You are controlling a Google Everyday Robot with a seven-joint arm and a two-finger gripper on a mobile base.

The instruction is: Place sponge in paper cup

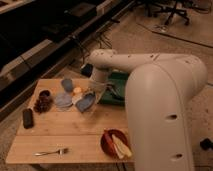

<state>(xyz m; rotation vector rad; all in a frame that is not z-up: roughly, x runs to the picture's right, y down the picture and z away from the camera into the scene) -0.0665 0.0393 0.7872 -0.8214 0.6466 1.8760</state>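
Fig. My gripper (92, 96) clenched on the sponge (85, 103), a soft blue-grey pad hanging tilted just below it; paper cup (76, 98) just beside.

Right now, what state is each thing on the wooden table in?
Short white round paper cup: upright.
Soft blue-grey rectangular sponge: tilted, beside that cup, not inside.
Gripper: just right of the cup, jaws shut on the sponge.
Blue-grey cup: upright.
Silver metal fork: lying flat.
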